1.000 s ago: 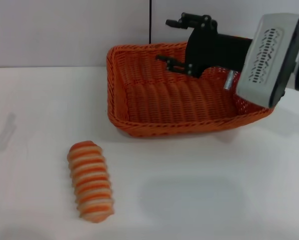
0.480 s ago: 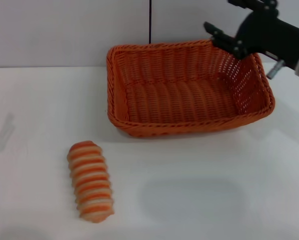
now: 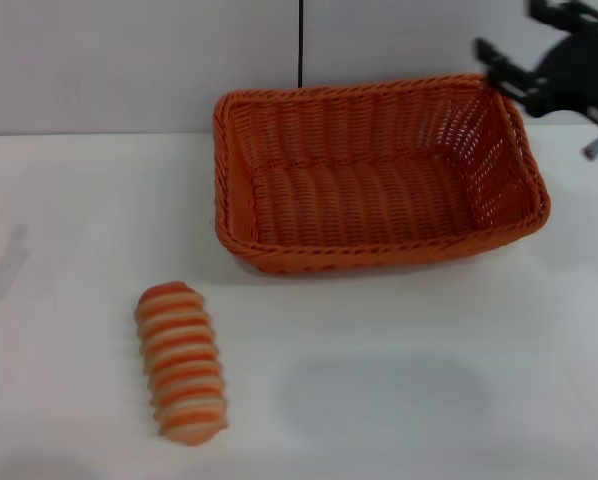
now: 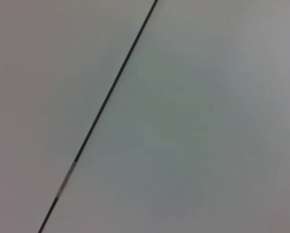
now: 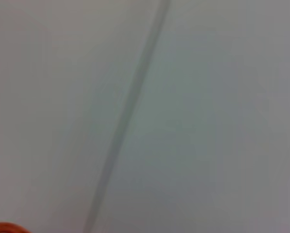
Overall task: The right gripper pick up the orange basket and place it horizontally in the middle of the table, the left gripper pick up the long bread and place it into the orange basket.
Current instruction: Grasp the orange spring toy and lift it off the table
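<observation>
One long bread (image 3: 180, 362) lies front-left on the white counter (image 3: 399, 380). Orange basket (image 3: 374, 180) sits empty, centre-back. Right claw (image 3: 539, 45) hovers open above the basket's far right corner, clear of the rim. Left claw not visible.

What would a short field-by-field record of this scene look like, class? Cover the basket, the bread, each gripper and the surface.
orange basket: sits on the table toward the back, long side across the view, nothing in it
long bread: lies on the table at front left, outside and apart from the basket
right gripper: raised at the far right, beyond the basket's right end, fingers open, holding nothing
left gripper: not in view
table: white
bread in basket: not yet
</observation>
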`<act>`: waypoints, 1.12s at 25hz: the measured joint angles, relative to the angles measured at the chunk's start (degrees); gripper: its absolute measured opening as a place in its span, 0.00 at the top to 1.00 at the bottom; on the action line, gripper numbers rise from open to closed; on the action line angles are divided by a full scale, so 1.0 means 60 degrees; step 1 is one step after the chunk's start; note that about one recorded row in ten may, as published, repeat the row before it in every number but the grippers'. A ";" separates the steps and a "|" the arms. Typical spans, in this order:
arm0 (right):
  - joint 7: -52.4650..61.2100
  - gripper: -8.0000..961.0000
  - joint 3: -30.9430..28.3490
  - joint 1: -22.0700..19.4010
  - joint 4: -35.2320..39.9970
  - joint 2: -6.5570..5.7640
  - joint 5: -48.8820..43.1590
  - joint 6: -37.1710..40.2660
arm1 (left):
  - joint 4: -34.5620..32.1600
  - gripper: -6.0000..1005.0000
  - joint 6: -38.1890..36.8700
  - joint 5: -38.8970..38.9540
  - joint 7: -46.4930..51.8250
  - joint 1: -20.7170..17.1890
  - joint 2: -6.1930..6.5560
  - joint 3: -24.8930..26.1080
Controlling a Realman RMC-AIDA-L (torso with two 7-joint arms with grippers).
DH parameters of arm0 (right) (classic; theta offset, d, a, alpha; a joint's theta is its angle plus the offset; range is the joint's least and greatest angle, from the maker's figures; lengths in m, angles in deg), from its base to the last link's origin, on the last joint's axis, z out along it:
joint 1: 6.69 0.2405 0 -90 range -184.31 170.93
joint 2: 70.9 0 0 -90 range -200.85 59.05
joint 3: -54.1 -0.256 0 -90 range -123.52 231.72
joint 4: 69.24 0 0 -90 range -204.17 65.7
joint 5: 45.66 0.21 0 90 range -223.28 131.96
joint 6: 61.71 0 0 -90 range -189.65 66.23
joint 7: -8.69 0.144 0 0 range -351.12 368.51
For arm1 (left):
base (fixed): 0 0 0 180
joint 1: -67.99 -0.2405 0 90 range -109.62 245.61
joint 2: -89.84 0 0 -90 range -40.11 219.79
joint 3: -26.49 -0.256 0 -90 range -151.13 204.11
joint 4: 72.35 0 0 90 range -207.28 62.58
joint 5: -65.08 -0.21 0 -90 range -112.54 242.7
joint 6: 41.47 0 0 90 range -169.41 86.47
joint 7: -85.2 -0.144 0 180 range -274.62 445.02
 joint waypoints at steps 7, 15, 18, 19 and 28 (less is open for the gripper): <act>-0.0048 0.30 -0.0017 -0.1241 -0.0139 -0.0024 0.1997 0.0605 | -0.0674 0.19 -0.0355 0.0000 0.0205 0.0075 0.0013 -0.0508; -0.0071 0.30 -0.0658 -0.2258 0.0845 -0.0046 0.3581 -0.0706 | -0.3845 0.19 -0.0261 -0.0036 0.3485 0.0309 0.0027 -0.2915; -0.0117 0.30 -0.1382 -0.2149 0.2543 -0.0056 0.4566 -0.2396 | -0.5802 0.19 -0.0173 -0.0078 0.5550 0.0255 0.0031 -0.3954; -0.0117 0.30 -0.1382 -0.2149 0.2543 -0.0056 0.4566 -0.2396 | -0.5802 0.19 -0.0173 -0.0078 0.5550 0.0255 0.0031 -0.3954; -0.0683 0.30 -0.4036 -0.1464 0.6881 -0.0097 0.5196 -0.6447 | -1.0326 0.19 -0.0846 -0.3860 0.9865 0.1029 0.0173 -0.5617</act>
